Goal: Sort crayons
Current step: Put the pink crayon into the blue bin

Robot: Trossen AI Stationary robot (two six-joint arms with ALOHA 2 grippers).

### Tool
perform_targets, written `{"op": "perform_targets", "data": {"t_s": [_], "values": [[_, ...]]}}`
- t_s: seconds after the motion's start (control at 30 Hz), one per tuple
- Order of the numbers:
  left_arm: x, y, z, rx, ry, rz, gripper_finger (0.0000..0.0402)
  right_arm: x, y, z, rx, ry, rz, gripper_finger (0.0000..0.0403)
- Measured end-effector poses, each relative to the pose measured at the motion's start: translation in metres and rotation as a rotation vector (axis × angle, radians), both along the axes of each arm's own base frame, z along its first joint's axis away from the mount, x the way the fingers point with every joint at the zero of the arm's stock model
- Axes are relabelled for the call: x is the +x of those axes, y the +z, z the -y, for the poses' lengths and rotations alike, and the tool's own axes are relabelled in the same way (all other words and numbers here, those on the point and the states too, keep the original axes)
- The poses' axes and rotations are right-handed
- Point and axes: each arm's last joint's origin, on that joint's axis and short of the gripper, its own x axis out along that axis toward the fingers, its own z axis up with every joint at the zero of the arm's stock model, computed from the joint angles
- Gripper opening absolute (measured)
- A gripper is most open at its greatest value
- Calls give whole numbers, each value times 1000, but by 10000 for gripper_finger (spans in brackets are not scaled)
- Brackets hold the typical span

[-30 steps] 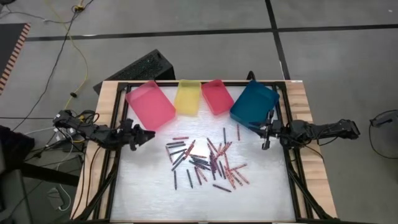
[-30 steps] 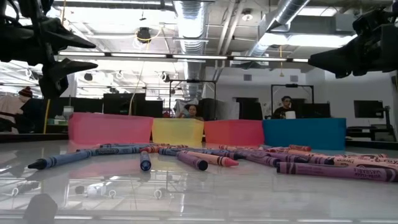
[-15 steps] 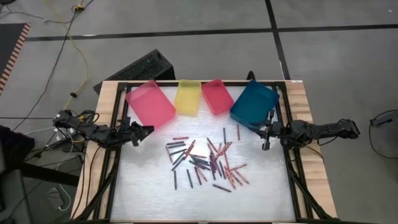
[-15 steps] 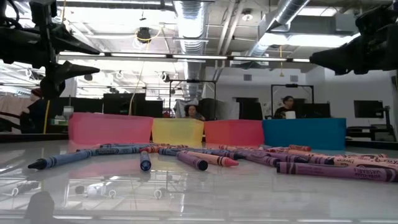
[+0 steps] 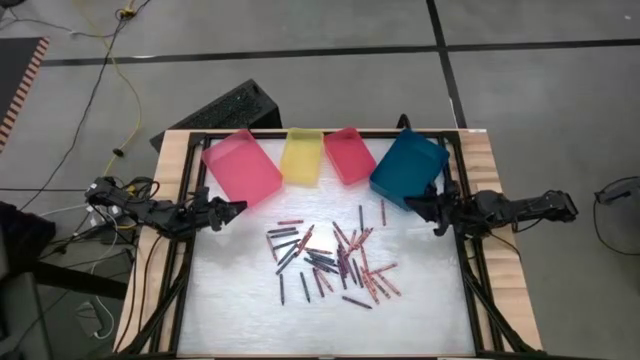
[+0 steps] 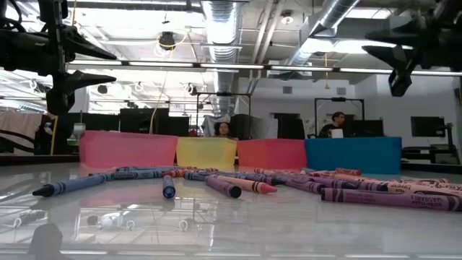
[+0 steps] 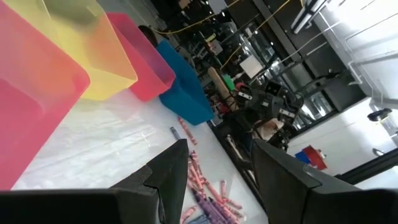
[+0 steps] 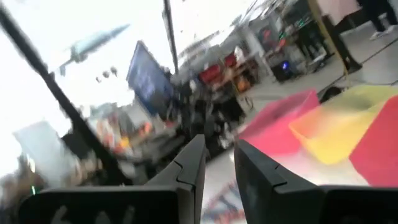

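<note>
The crayons [image 5: 335, 258] lie scattered in the middle of the table. They look light, stiff and roll-prone, so I'd pinch one mid-shaft. Left gripper [image 5: 236, 211] and right gripper [image 5: 412, 200] both hover empty, jaws spread.

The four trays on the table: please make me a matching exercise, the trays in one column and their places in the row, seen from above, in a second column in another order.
Trays:
1. pink tray
2. yellow tray
3. red tray
4. blue tray

Places:
A. at the end near the right arm
B. between the pink and the red
C. at the end near the left arm
D. between the yellow and the blue

Pairs: 1-C, 2-B, 3-D, 4-A
</note>
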Motion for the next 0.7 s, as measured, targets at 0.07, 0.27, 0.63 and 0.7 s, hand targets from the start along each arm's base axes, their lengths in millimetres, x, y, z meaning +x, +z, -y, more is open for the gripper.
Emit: {"op": "perform_targets", "data": {"t_s": [0.07, 0.27, 0.63, 0.7], "values": [[0, 0, 0, -9, -1, 3, 164, -1, 3, 1, 64, 1, 43, 98], [0, 0, 0, -16, -1, 7, 164, -2, 6, 5, 129, -55, 88, 98], [-14, 63, -3, 62, -107, 228, 164, -16, 51, 9, 46, -137, 250, 98], [-19, 79, -5, 104, -84, 244, 164, -18, 69, 9, -16, -160, 247, 98]]}}
